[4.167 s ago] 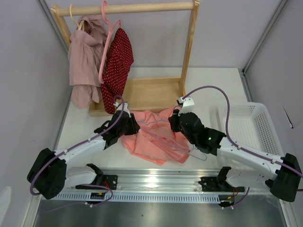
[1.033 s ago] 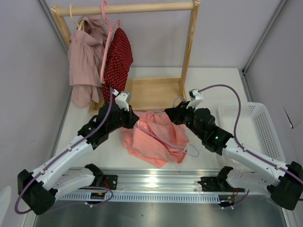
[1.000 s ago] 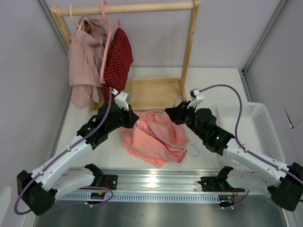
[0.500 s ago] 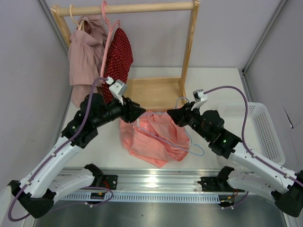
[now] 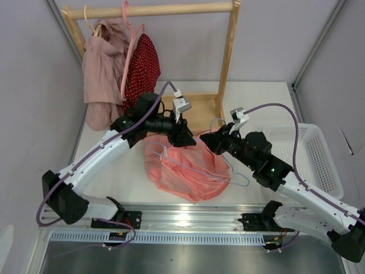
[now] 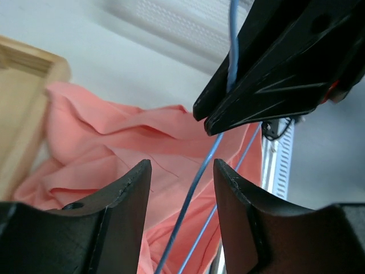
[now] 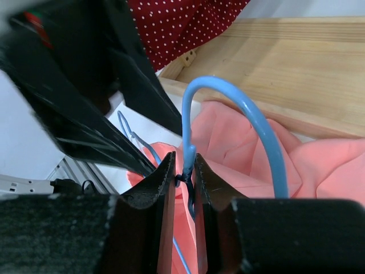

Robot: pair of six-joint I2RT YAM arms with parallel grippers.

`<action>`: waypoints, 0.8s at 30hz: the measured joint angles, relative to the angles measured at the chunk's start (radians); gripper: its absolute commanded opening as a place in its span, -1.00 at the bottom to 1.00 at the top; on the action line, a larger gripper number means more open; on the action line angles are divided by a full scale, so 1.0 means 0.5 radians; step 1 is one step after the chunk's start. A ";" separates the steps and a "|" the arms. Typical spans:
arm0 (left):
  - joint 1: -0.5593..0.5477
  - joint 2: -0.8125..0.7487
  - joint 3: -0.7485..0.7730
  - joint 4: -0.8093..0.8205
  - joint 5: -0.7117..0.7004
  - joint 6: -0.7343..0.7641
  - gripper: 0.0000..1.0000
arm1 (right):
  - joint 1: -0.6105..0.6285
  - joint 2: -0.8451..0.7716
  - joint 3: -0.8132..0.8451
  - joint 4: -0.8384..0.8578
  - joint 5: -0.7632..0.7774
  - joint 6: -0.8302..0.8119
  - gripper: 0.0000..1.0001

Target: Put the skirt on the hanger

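The salmon-pink skirt (image 5: 182, 171) lies bunched on the table, with the light-blue wire hanger (image 5: 231, 171) held up above it. My right gripper (image 5: 209, 140) is shut on the hanger's twisted neck (image 7: 187, 168), and the hook (image 7: 251, 117) curves up beside the fingers. My left gripper (image 5: 186, 137) hangs over the skirt's far edge, close to the right one. It is open: in the left wrist view its fingers (image 6: 128, 205) straddle a hanger wire (image 6: 197, 182) without touching it, above the skirt (image 6: 114, 142).
A wooden rack (image 5: 228, 57) stands at the back, its base (image 5: 199, 111) right behind the grippers. On it hang a mauve garment (image 5: 102, 74) and a red dotted garment (image 5: 142, 74). A white basket (image 5: 319, 154) sits at the right, a metal rail (image 5: 188, 214) in front.
My left gripper has opened and let go of the skirt. The left arm has swung up and right, ending next to the right gripper. The right gripper keeps its hold on the hanger.
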 measured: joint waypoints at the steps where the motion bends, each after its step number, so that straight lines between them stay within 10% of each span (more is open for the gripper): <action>1: 0.000 0.046 0.005 -0.024 0.061 0.013 0.04 | 0.000 0.000 0.015 -0.012 -0.002 -0.005 -1.00; 7: -0.001 0.136 0.008 -0.032 0.337 0.018 -0.11 | -0.001 -0.001 0.065 -0.044 -0.002 -0.025 -1.00; 12: -0.002 0.135 -0.013 0.041 0.436 -0.013 -1.00 | -0.001 -0.001 0.078 -0.064 0.004 -0.040 -1.00; 21: -0.034 0.044 -0.150 0.215 0.401 -0.161 -1.00 | -0.005 0.050 0.196 -0.254 0.024 -0.040 -1.00; 24: -0.043 -0.027 -0.171 0.291 0.282 -0.256 -1.00 | 0.002 0.104 0.307 -0.320 0.080 -0.025 -0.43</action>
